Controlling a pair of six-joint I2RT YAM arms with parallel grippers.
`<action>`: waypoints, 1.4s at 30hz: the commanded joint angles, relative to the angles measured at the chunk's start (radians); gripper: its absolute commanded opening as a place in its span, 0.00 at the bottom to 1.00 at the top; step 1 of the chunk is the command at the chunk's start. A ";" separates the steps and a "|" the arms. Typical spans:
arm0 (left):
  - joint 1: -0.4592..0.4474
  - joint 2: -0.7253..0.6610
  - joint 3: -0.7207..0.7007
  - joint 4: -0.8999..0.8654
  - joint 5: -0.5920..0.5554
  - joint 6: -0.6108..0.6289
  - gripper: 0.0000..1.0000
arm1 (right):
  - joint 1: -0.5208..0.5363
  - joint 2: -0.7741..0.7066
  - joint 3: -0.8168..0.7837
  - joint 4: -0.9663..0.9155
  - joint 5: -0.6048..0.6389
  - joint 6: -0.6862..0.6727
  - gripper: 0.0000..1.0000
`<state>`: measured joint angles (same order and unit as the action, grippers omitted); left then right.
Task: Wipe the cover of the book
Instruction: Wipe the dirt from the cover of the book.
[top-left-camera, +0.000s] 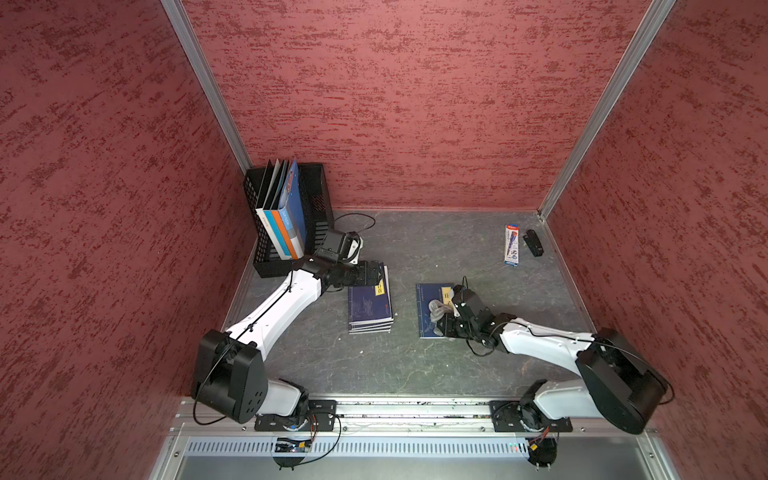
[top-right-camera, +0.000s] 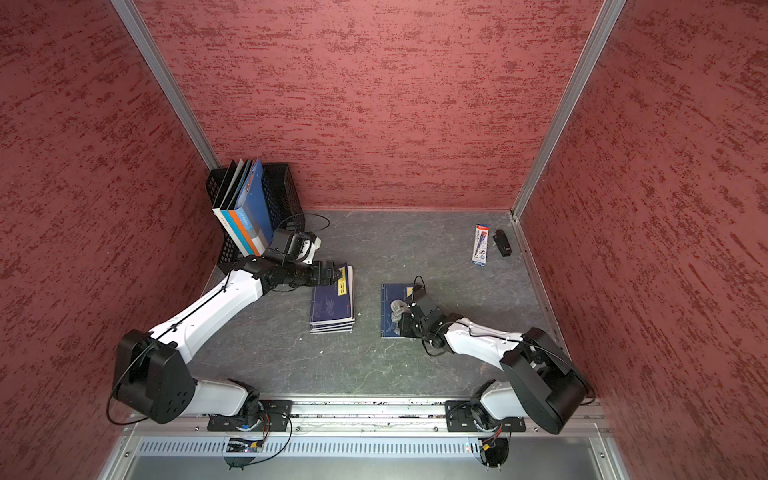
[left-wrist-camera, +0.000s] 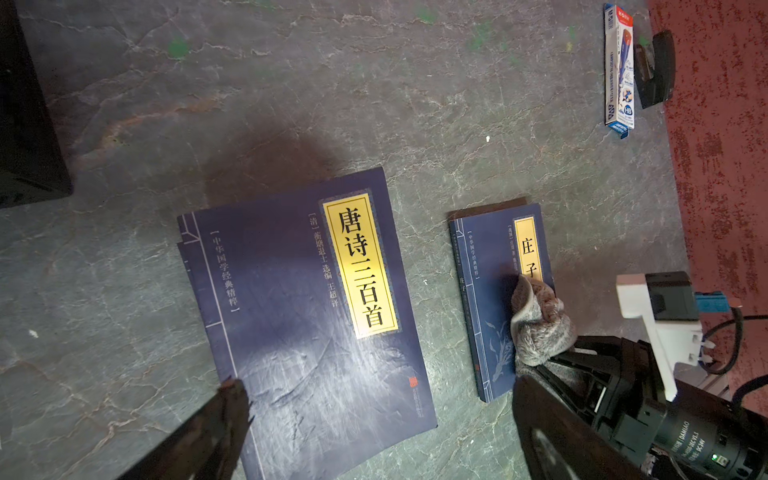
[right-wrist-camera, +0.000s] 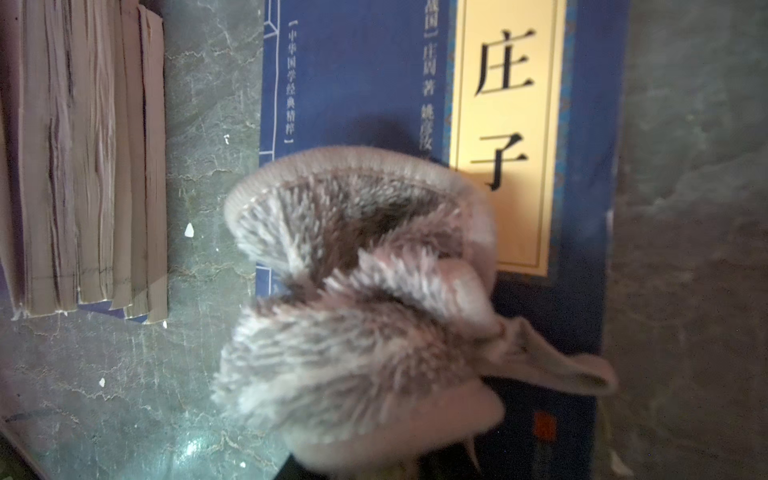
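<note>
Your right hand (top-left-camera: 444, 320) is clamped on the grey fluffy cloth (top-left-camera: 435, 308), and the bunched cloth is down on the cover of the blue book (top-left-camera: 424, 299). That book lies flat on the desk (top-left-camera: 457, 365), right of centre, yellow title strip at its far right. From the right wrist, the cloth (right-wrist-camera: 353, 291) covers the middle and near part of the cover (right-wrist-camera: 353, 83), lapping over the lower end of the title strip (this picture is a touch blurred, so the fingers themselves are hidden behind the fabric).

Over to your left hand (top-left-camera: 378, 274): its jaws are spread wide with nothing between them. It hangs over the far end of the stack of books (top-left-camera: 370, 309), which sits just left of the task book with a strip of bare desk between them. Whether a fingertip (left-wrist-camera: 232, 399) touches the top cover's edge, you can't tell from here.

In the far left corner stands the black mesh basket (top-left-camera: 320, 199) with upright folders (top-left-camera: 282, 224) inside. In the far right corner lie a pencil box (top-left-camera: 511, 245) and, just beside it, a small black object (top-left-camera: 533, 242).
</note>
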<state>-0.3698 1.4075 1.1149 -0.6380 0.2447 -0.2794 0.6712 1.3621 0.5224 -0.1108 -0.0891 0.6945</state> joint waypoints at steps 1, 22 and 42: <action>-0.006 0.011 0.020 0.012 0.008 0.005 1.00 | 0.007 0.019 -0.040 -0.150 0.021 0.041 0.27; -0.063 -0.026 0.007 -0.001 -0.023 -0.017 1.00 | -0.199 0.328 0.306 -0.082 0.065 -0.183 0.27; -0.064 0.041 0.053 0.011 -0.009 -0.003 1.00 | -0.022 -0.003 -0.054 -0.201 0.042 0.048 0.27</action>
<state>-0.4286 1.4357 1.1423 -0.6342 0.2295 -0.2909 0.6407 1.3449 0.5240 -0.1619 -0.0406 0.6949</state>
